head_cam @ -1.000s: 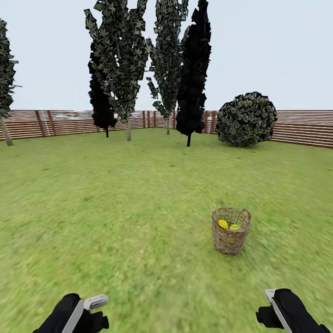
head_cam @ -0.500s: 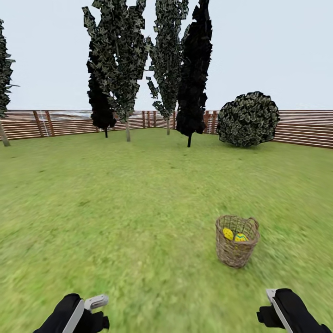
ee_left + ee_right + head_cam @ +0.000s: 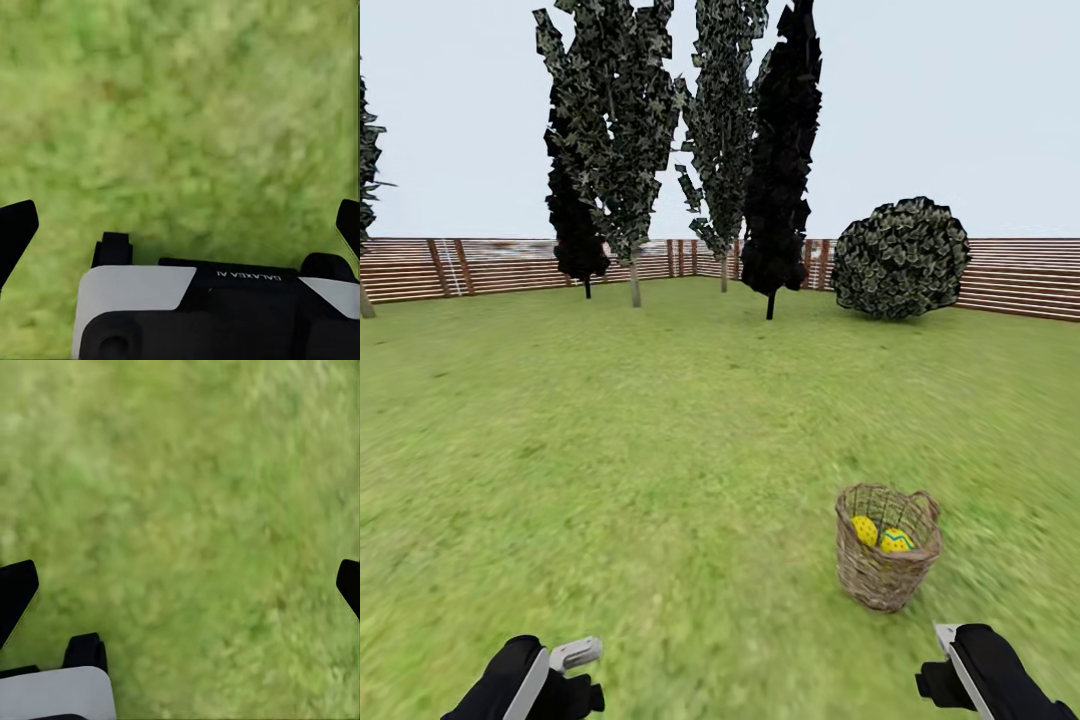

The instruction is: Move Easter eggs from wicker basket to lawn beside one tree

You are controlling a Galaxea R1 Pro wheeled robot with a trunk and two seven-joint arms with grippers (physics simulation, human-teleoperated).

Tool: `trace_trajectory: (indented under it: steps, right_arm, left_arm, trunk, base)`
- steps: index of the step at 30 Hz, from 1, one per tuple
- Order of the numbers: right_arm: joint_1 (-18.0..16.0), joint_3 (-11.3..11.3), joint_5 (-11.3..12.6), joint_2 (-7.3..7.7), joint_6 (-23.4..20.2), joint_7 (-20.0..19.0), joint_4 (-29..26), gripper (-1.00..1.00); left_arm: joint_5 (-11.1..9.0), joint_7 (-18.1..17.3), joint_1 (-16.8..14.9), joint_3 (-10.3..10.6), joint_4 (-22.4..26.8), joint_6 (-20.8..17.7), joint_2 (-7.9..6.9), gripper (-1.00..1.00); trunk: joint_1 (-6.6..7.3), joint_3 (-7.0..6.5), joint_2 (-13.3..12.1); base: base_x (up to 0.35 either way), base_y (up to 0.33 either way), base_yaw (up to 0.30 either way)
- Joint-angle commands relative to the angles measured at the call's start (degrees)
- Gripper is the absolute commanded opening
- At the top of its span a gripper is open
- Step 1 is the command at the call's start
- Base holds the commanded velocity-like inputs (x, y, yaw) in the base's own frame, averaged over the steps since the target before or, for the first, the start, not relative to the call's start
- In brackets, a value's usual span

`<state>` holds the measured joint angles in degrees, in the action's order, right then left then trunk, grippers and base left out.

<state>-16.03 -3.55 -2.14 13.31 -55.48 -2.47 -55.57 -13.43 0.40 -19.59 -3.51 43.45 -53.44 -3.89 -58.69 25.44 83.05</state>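
The brown wicker basket [image 3: 887,565] stands upright on the lawn [image 3: 660,450], ahead of me and to the right. Two yellow Easter eggs [image 3: 865,530] [image 3: 897,541] with blue-green bands show inside it. My left arm [image 3: 545,680] and right arm [image 3: 975,675] hang low at the near edge, both well short of the basket. The left gripper [image 3: 180,225] is open over bare grass, and so is the right gripper [image 3: 180,585]; nothing lies between the fingers. The thick-trunked tree is out of view.
Several dark narrow cypress-like trees [image 3: 780,150] stand at the far side of the garden, with a round leafy bush [image 3: 900,258] to their right. A brown slatted fence [image 3: 1010,275] closes the yard behind them. Open grass stretches between me and them.
The whole view has advanced over the grass, so the basket now sits nearer, lower and further right in the picture. Both arms hold the same pose.
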Motion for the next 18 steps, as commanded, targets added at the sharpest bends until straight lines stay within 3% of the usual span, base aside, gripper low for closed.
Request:
trace_trajectory:
  steps: [1, 18]
  right_arm:
    - [-0.04, -0.05, -0.23, -0.01, -0.24, -0.26, -0.06, 1.00]
    - [-0.03, -0.05, -0.23, -0.02, -0.24, -0.26, -0.06, 1.00]
  left_arm:
    - [-0.19, 0.04, -0.04, -0.10, 0.05, -0.26, 0.02, 1.00]
    - [-0.19, 0.04, -0.04, -0.09, 0.04, -0.26, 0.03, 1.00]
  trunk:
    - [-0.04, 0.07, 0.03]
    - [-0.04, 0.07, 0.03]
  base:
    - [0.348, 0.000, 0.000]
    - [0.348, 0.000, 0.000]
